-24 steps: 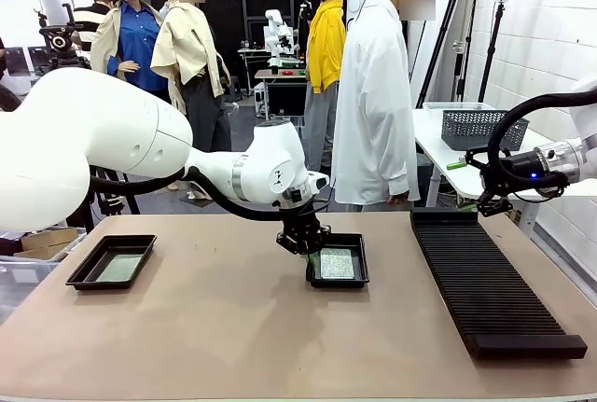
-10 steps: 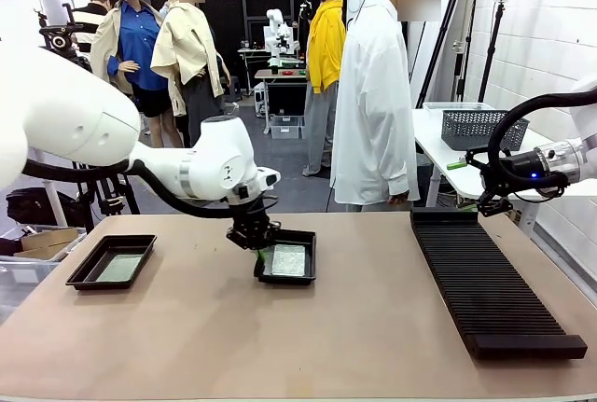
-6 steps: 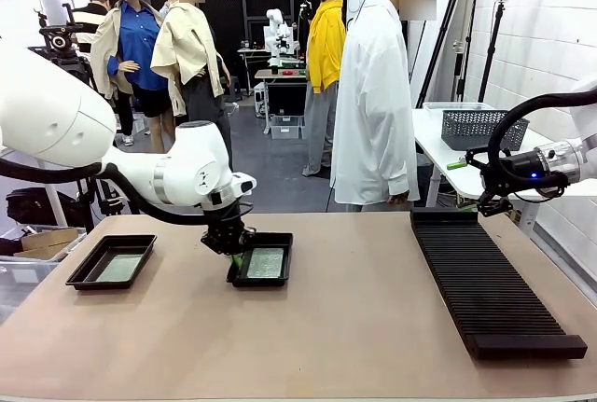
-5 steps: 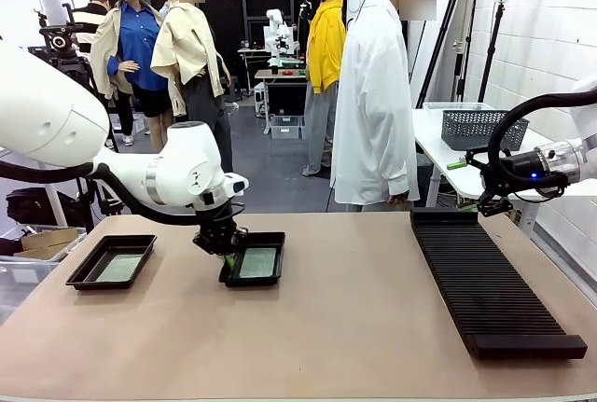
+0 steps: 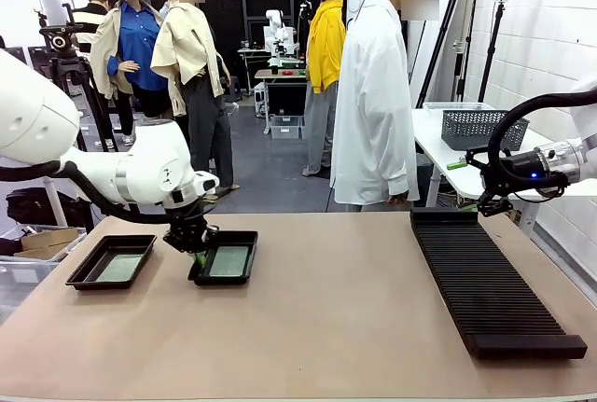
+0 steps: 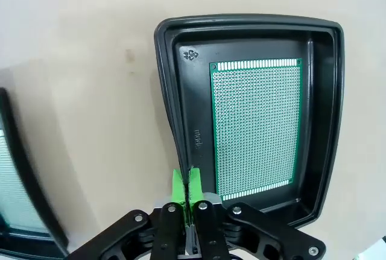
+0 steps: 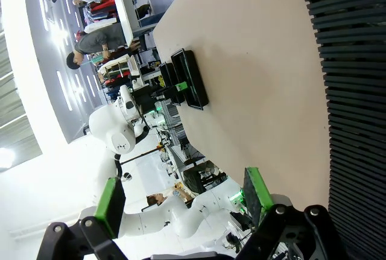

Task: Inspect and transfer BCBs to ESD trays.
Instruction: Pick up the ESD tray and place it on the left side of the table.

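Far-left shallow black plastic tray holds one green board. Left gripper, clenched on the left rim of the second black tray, has dragged it and its green perforated circuit board leftward toward the first. Right gripper idle, fingers spread, above the ribbed black rack.

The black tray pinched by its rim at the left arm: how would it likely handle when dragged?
The black tray looks thin, probably light and easy to slide. Held at one rim by the left hand, it may pivot. The loose board could shift.
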You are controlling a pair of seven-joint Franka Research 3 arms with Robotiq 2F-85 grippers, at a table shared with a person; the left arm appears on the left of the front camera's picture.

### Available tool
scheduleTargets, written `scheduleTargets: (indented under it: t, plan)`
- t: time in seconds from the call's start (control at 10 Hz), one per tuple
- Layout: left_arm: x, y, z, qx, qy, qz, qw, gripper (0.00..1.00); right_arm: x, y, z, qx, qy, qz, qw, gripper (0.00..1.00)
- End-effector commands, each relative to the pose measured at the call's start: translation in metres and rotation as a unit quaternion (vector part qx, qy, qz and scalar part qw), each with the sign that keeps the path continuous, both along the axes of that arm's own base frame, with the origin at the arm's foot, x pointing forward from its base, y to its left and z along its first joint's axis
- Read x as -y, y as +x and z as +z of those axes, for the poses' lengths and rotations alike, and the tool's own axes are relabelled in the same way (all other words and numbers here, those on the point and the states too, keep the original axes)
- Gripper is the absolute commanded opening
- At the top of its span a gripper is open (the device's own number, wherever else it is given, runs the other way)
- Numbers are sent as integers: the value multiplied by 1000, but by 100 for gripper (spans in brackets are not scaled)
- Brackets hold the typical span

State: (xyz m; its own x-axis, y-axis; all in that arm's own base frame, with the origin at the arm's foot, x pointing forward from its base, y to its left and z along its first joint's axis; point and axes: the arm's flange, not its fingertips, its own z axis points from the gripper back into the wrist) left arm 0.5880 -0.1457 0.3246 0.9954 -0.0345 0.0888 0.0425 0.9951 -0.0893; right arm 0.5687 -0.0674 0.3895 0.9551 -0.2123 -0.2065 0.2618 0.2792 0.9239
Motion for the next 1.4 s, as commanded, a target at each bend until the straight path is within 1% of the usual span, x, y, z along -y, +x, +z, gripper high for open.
scheduleTargets:
  t: [0.0,0.1,0.2,0.4,0.8,0.9,1.0,1.3]
  plan:
    - [-20,-5,4,6,16,-4,1000,0,-2,1,0,-3,-2,-3,1000,100]
    - [-31,0,4,5,7,10,1000,0,-2,1,0,-3,-2,-3,1000,100]
    - [-41,2,1,-2,14,10,1000,0,-2,1,0,-3,-2,-3,1000,100]
    - [-54,2,2,-3,33,4,999,0,-2,1,0,-3,-2,-3,1000,100]
    - [-60,0,5,-12,37,-2,999,0,-2,1,0,-3,-2,-3,1000,100]
    - [-59,0,5,-19,39,4,999,0,-2,1,0,-3,-2,-3,1000,100]
    - [-60,-1,6,-21,37,2,999,7,-2,1,0,-3,-2,-3,1000,100]
    - [-60,-2,17,-20,17,19,999,65,-2,1,0,-3,-2,-3,1000,100]
